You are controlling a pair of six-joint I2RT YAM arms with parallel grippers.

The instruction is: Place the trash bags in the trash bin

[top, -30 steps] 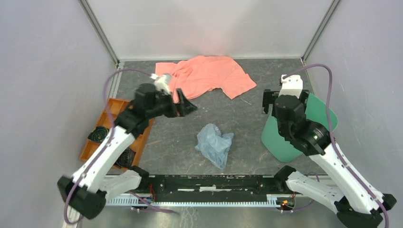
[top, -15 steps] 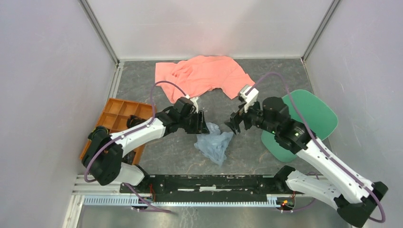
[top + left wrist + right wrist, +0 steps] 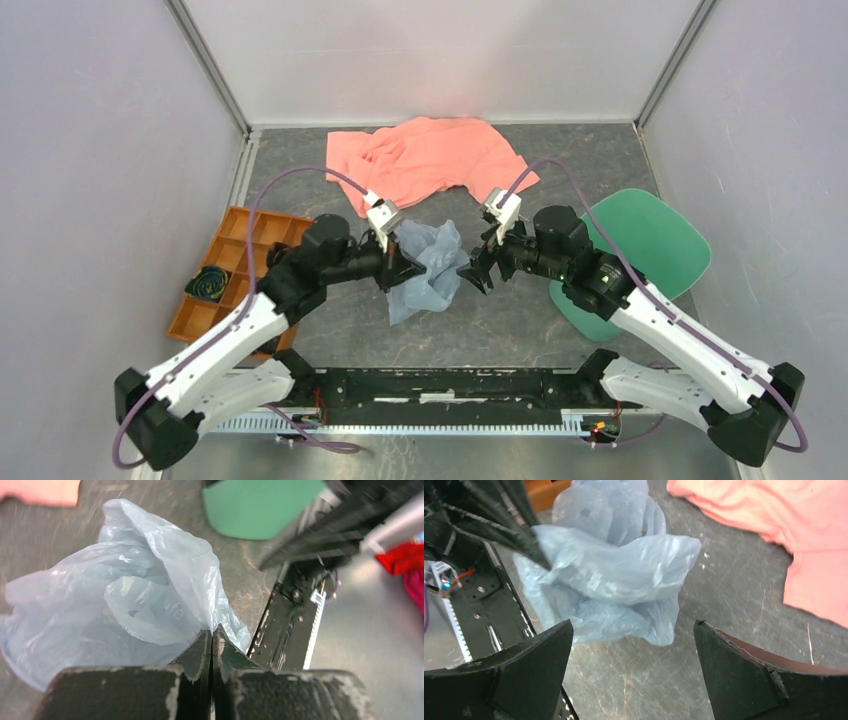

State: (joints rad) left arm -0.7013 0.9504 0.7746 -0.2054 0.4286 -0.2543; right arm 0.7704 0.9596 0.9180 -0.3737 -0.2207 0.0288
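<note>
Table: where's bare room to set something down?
Bare patches: far right corner between pink cloth and green bin; far left, between cloth and orange tray. Crowded at centre, where left gripper and right gripper meet the trash bag.
</note>
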